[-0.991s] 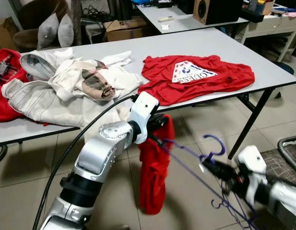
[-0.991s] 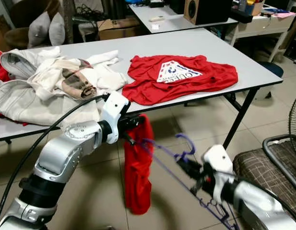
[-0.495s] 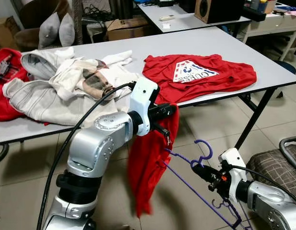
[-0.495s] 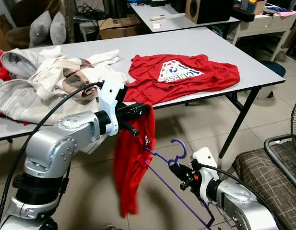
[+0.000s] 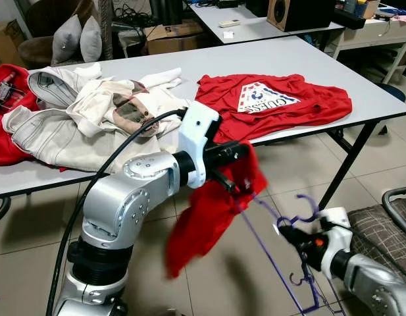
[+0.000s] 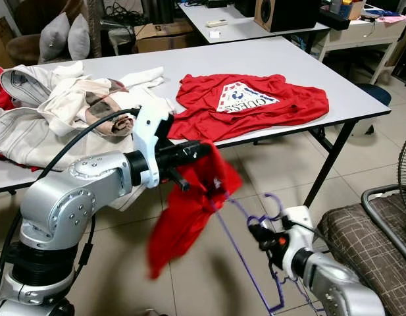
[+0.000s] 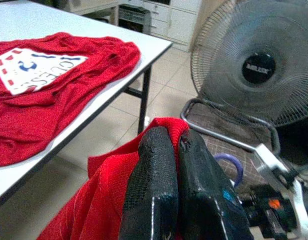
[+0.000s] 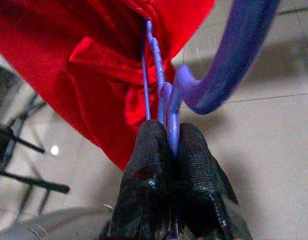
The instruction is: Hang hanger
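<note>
You are dressing the hanger (image 5: pixel 281 263): right claw (image 8: pixel 168 150) grips its neck, left claw (image 7: pixel 171 150) pinches the shirt (image 5: pixel 209 217) — next, feed the arm inside.

The left gripper (image 7: pixel 166 150) has matt black, finely textured fingers pinching soft red cloth of a shirt (image 5: pixel 209 210). The right gripper (image 8: pixel 168 145) has the same rough pads, clamped on a glossy purple hanger (image 8: pixel 228 65) with a twisted wire neck. The table (image 5: pixel 360 92) is smooth, matt grey.
</note>
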Available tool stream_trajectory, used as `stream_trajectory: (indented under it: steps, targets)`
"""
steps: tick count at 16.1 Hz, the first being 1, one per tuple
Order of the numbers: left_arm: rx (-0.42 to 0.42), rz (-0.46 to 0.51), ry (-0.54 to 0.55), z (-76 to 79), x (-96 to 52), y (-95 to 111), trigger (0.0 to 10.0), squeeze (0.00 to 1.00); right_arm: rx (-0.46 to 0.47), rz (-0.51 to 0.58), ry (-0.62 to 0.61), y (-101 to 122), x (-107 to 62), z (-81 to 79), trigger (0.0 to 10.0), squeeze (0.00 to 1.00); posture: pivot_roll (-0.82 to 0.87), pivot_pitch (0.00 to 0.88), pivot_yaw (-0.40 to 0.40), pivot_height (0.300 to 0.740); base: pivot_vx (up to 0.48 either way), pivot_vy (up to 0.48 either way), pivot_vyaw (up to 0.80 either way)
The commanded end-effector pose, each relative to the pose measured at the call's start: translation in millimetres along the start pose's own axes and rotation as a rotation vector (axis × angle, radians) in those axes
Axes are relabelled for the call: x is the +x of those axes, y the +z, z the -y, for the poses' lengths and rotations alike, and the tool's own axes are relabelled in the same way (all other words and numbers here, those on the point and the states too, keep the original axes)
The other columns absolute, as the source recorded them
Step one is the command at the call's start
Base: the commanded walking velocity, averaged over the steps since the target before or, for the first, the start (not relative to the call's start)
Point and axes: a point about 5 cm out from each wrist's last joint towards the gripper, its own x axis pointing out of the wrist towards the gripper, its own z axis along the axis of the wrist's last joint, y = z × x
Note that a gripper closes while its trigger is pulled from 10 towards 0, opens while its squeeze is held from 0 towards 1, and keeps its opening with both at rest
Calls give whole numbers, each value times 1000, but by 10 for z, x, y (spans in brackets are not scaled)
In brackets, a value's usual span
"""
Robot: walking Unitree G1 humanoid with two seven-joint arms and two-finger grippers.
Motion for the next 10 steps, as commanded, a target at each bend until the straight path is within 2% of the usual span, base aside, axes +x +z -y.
stream_trajectory:
  steps: [1,2,4,6,7,8,10]
  targets:
    - [65,14,-27,55,-21,44,10000,0,94,95,-17,111,-29,35,10000,0,12,5,74,740,0,0,0]
    - [71,9,-25,54,-22,34,10000,0,112,111,-18,128,-31,37,10000,0,12,5,74,740,0,0,0]
    - [144,-60,9,-1,-26,-120,10000,0,266,266,9,300,-50,10,10000,0,11,5,77,740,0,0,0]
    - [217,-152,50,-82,-64,-377,10000,0,364,364,19,402,-76,-49,10000,0,7,9,75,740,0,0,0]
    - [221,-194,73,-127,-95,-527,10000,0,421,411,9,453,-94,-66,10000,0,7,9,75,740,0,0,0]
    - [247,-243,99,-174,-122,-695,10000,0,493,442,-22,497,-106,-71,10000,0,3,14,71,740,0,0,0]
    - [280,-300,110,-203,-143,-905,10000,0,545,433,-70,521,-102,-81,10000,0,-2,16,69,740,0,0,0]
